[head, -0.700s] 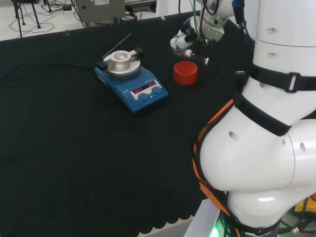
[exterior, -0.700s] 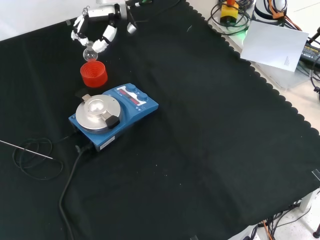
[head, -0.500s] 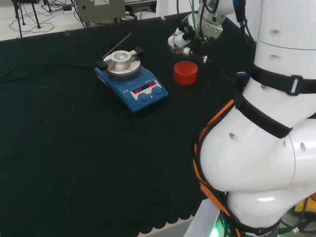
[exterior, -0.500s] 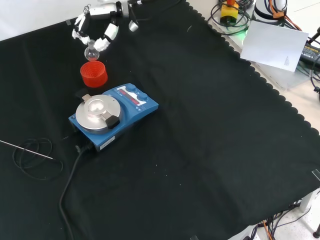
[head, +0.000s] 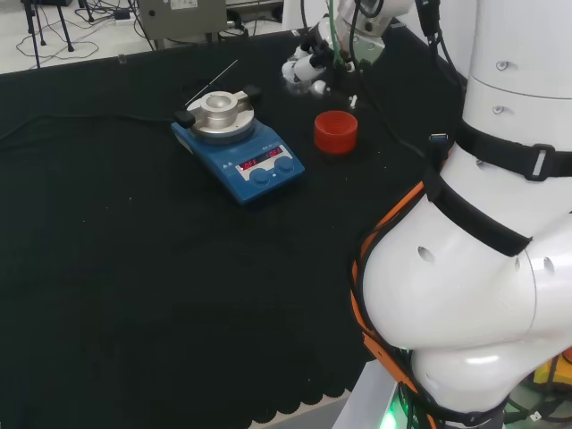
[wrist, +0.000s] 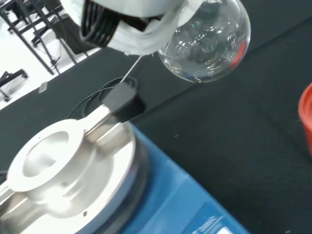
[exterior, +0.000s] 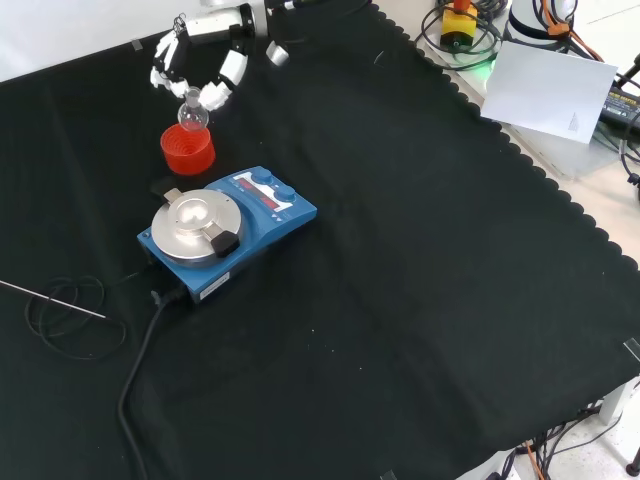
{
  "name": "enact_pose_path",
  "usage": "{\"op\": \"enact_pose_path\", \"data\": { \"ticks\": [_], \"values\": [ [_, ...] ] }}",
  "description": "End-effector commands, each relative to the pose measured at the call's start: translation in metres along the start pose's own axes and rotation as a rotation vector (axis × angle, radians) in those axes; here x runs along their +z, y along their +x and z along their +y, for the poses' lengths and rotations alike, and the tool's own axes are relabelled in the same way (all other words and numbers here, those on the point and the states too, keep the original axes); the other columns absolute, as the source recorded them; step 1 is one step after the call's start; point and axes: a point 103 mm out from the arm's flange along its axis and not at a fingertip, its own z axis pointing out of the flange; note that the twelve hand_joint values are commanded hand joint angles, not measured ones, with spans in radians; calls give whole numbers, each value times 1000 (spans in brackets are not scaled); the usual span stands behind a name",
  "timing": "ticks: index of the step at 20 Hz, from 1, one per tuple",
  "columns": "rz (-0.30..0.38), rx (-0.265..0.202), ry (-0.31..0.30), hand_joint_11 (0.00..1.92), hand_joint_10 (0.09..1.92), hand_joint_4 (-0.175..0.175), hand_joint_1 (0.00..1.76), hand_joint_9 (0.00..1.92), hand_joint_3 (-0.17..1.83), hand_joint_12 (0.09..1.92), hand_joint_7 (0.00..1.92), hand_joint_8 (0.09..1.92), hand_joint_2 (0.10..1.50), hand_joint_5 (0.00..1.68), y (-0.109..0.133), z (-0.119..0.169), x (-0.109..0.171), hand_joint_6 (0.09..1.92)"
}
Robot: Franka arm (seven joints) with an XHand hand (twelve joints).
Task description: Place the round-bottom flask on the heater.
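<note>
Robot hand (exterior: 200, 62) curled round round-bottom flask (exterior: 192, 112), above red stand (exterior: 187, 149)

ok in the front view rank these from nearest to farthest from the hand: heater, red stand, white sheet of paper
1. red stand, just below the hand
2. heater, lower still, beyond the stand
3. white sheet of paper, far off at the view's right edge

Cut-off and blurred parts, wrist view
The round-bottom flask (wrist: 207, 46) has its neck hidden behind the blurred robot hand (wrist: 131, 22); the red stand (wrist: 307, 119) is clipped at the edge.
</note>
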Motion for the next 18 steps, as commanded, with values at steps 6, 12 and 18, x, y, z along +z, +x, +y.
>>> {"op": "enact_pose_path", "data": {
  "ticks": [6,12,18],
  "values": [
    [37,-60,57,435,577,101,1102,773,707,1283,572,587,703,1129,57,4,8,947],
    [29,-84,97,435,576,96,1105,774,722,1283,571,589,695,1132,79,14,21,948],
    [25,-105,128,433,575,93,1106,772,725,1283,570,589,692,1134,99,24,35,948]
  ]
}}
